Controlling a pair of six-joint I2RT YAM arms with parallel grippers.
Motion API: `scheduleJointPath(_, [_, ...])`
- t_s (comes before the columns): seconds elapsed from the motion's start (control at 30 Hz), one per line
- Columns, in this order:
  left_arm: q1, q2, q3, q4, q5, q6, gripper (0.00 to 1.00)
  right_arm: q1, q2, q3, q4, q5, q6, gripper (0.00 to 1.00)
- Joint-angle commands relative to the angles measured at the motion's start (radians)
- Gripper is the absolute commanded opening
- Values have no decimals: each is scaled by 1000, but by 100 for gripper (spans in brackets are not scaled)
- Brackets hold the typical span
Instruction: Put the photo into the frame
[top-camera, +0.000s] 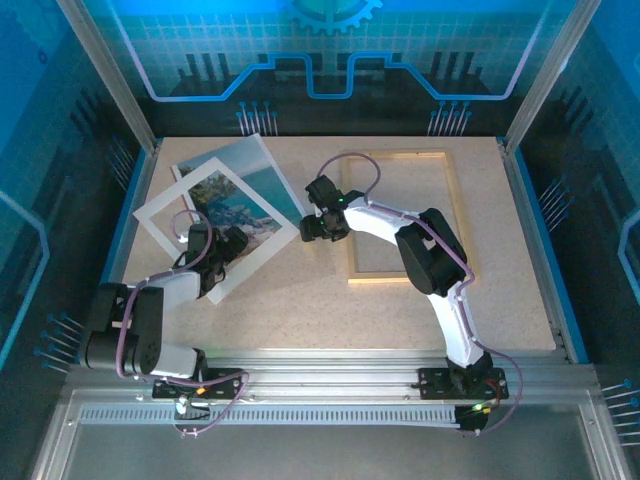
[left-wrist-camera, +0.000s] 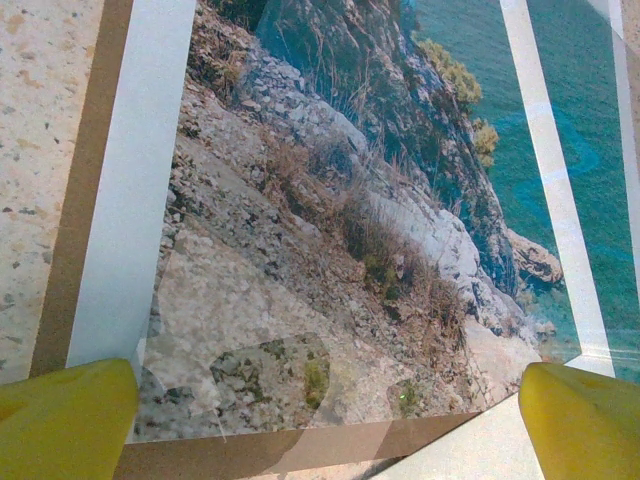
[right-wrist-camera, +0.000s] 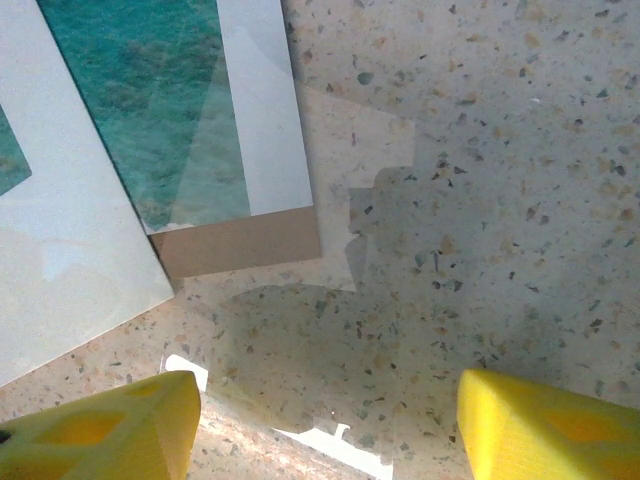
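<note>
The rectangular glossy print of a coast scene (top-camera: 235, 208) is laid on the left of the speckled stone-look table (top-camera: 300, 310), overlapped by a white cardboard mat border (top-camera: 152, 215), with a plain brown board (right-wrist-camera: 240, 245) seen beneath its corner. The large frame of thin light wooden rails (top-camera: 380, 277) is set apart on the right. The left gripper (left-wrist-camera: 330, 400) is held over the print, yellow fingers parted and empty. The right gripper (right-wrist-camera: 330, 420) is likewise spread, over bare table beside the print's corner.

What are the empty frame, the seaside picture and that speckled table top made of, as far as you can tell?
From its thin, pale rails, the frame looks like bare light wood. Pale reflections streak across the photo, so it is probably a glossy paper print. With its matt speckles, the table could be stone or a stone-look laminate; I cannot tell which.
</note>
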Motion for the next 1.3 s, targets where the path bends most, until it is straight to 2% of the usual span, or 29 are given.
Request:
scheduleJointPath(0.0, [9, 47, 0, -29, 66, -20, 99, 27, 21, -22, 43, -113, 21, 69])
scheduleJointPath(0.77, [10, 52, 1, -28, 73, -17, 99, 70, -4, -42, 46, -127, 25, 69])
scheduleJointPath(1.27, [9, 56, 8, -30, 82, -9, 99, 70, -84, -40, 53, -179, 34, 69])
